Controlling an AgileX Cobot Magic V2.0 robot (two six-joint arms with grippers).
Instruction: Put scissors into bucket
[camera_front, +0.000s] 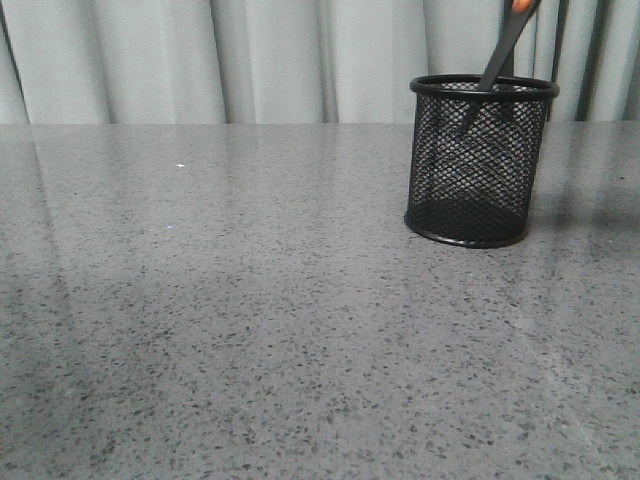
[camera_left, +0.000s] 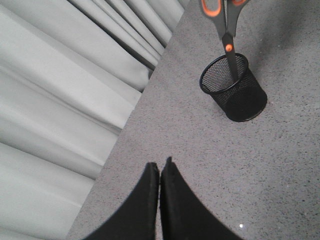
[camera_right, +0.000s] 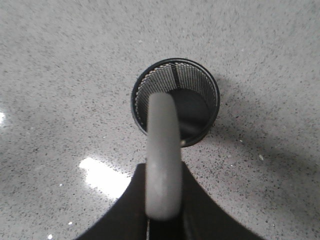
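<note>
Black wire mesh forms the bucket (camera_front: 481, 163), which stands upright on the grey speckled tabletop (camera_front: 250, 320), its mouth open to the top so a long thing can drop in point first. The scissors (camera_left: 226, 30) hang nearly upright over it, blades down and handle loops up. That pose suits the job: the blades are slim enough to pass the rim, and the wider loops stay up where they can be gripped.

In the left wrist view the blade tips are already below the rim, inside the bucket, with the orange pivot dot just above the mouth. The front view agrees, showing a dark blade slanting down past the rim.

The right hand (camera_right: 162, 212) is clenched on the scissors at one handle loop, which rises as a pale blurred arch straight out from between its fingers. The bucket lies directly beyond and below that hand, its opening in line with the loop. I judge the scissors are partly in and not yet let go.

The left hand (camera_left: 160, 167) is pressed shut on nothing, well apart from the bucket, which lies far out ahead of its fingers.
</note>
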